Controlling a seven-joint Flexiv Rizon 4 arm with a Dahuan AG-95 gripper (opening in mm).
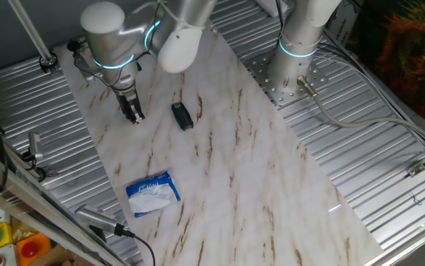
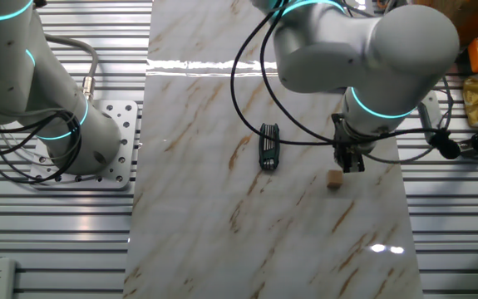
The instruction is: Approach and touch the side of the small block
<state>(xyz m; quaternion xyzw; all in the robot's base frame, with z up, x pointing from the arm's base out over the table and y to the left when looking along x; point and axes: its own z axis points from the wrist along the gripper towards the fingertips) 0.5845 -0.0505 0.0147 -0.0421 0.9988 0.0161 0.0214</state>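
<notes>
gripper [image 2: 351,163] fingers nearly together, holding nothing | small block [image 2: 334,178] just beside tip, lower-left in the other fixed view

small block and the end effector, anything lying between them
Nothing. In the other fixed view the end effector hangs just above and beside the small block, with only bare marble tabletop between; the black oblong object lies off to the side.

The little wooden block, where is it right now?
In the other fixed view, the small block sits on the marble table, just below the gripper, right of the black oblong object.
</notes>
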